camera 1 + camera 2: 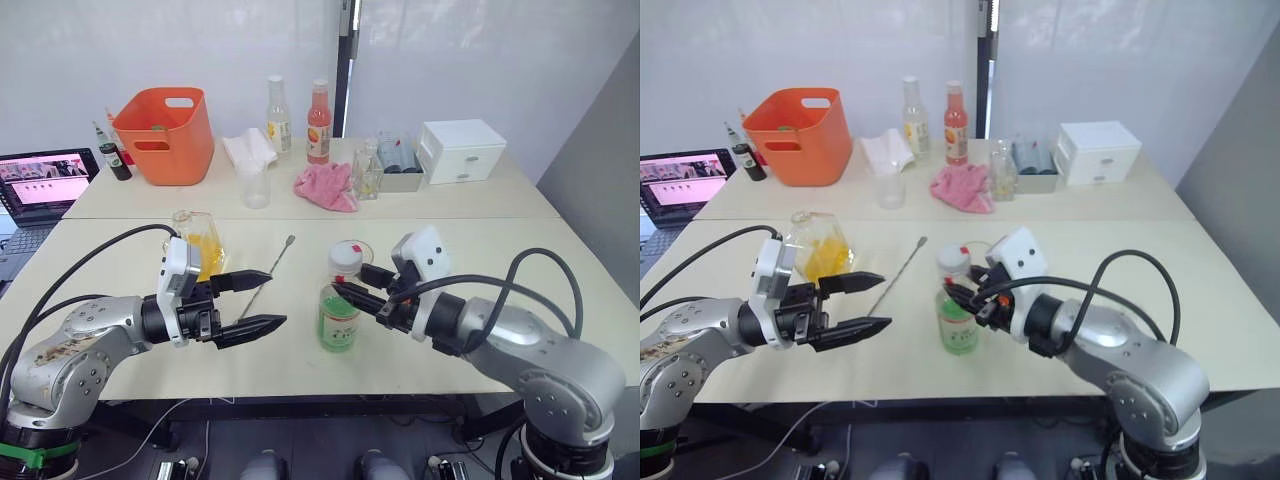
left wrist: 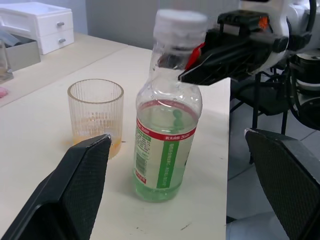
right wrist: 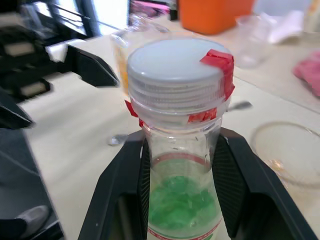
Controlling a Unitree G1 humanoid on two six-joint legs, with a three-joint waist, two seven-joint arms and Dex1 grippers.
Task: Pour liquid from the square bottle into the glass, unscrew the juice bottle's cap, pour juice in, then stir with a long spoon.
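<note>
The right arm reaches low across the worktop (image 1: 440, 340). Its pincer (image 1: 352, 284) has its two black fingers on each side of the juice bottle's (image 1: 339, 318) neck, holding it just under the cap (image 3: 175, 75). The bottle stands upright, with the glass (image 2: 96, 116) just behind it. The left pincer (image 1: 250, 303) hovers beside the bottle, wide open and empty. The spoon (image 1: 268, 272) lies flat nearby.

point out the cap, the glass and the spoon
cap (image 3: 176, 67), right wrist view, on its flat white top
glass (image 2: 95, 118), left wrist view, on its ribbed side wall
spoon (image 1: 270, 268), left eye view, midway along its thin handle
</note>
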